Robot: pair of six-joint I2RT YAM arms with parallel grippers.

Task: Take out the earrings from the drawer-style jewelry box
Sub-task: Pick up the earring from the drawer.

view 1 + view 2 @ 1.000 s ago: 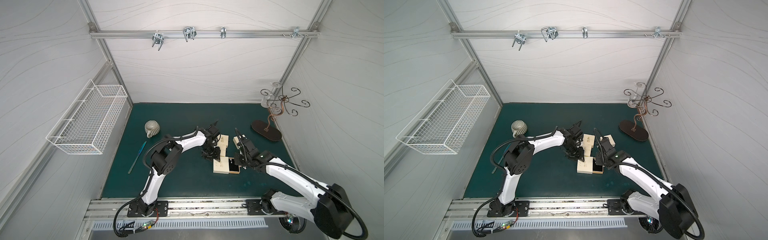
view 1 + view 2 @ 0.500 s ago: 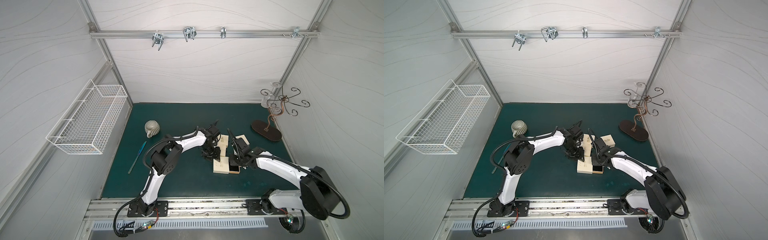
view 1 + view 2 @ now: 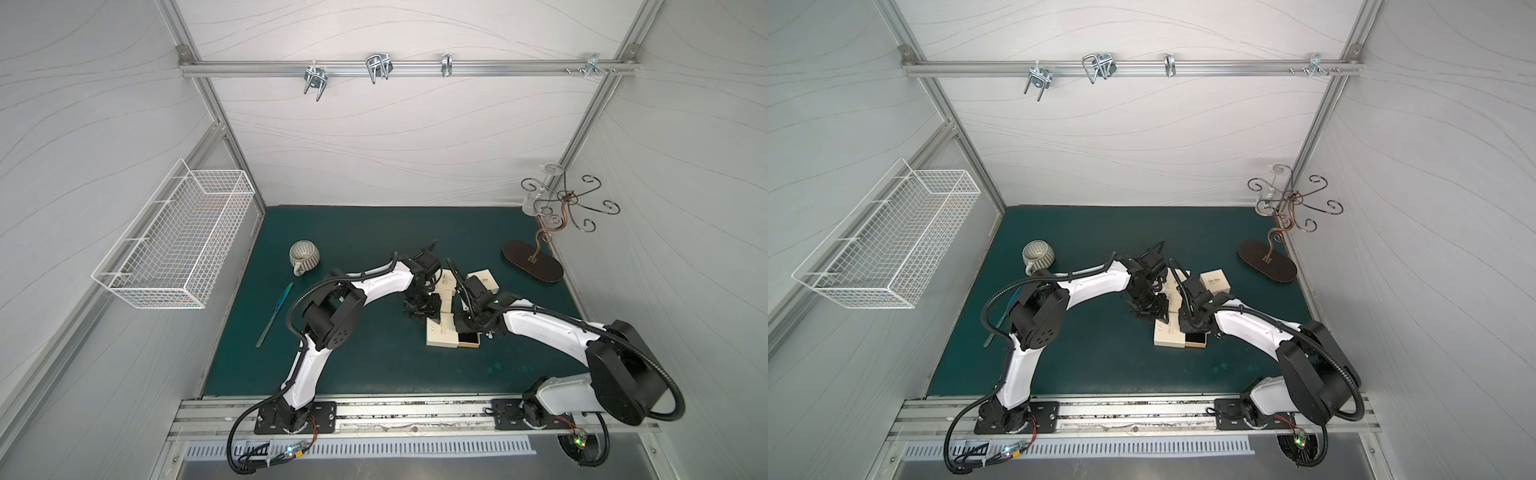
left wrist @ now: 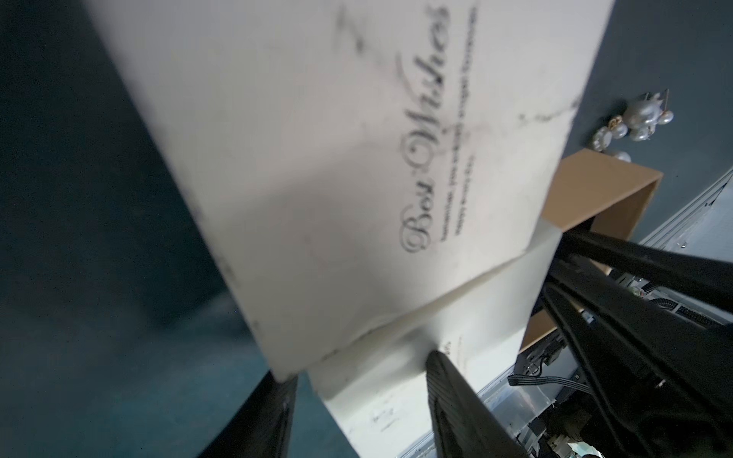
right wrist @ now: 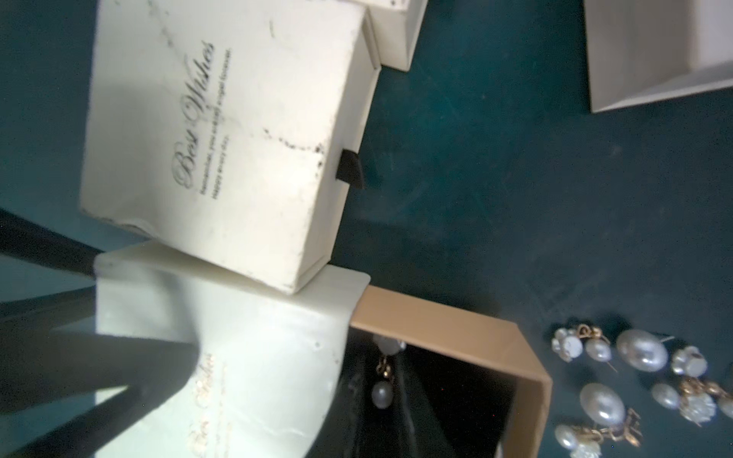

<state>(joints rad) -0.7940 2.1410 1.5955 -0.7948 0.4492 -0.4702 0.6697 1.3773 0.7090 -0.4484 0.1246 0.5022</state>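
Observation:
The cream drawer-style jewelry box (image 3: 441,336) (image 5: 258,357) lies mid-mat, its tan, black-lined drawer (image 3: 468,340) (image 5: 436,317) pulled out. My left gripper (image 3: 424,316) (image 4: 361,368) straddles the sleeve's far corner, fingers against it. My right gripper (image 3: 465,328) (image 5: 384,368) reaches down into the drawer. Its dark fingers stand close on either side of a pearl-drop earring (image 5: 382,392). Several more pearl earrings (image 5: 640,351) (image 4: 640,133) lie on the mat just beyond the drawer's open end. The earrings are too small to make out in the top views.
A second cream box (image 5: 222,138) leans on the sleeve, and another one (image 3: 483,279) stands behind. A striped cup (image 3: 304,254) and a thin blue-green stick (image 3: 275,313) lie to the left. A dark-based jewelry stand (image 3: 532,262) is at the back right, a wire basket (image 3: 174,245) on the left wall.
My right gripper has swung left from beside the boxes to over the open drawer, dipped into it, and its jaws have narrowed. The left arm has not moved.

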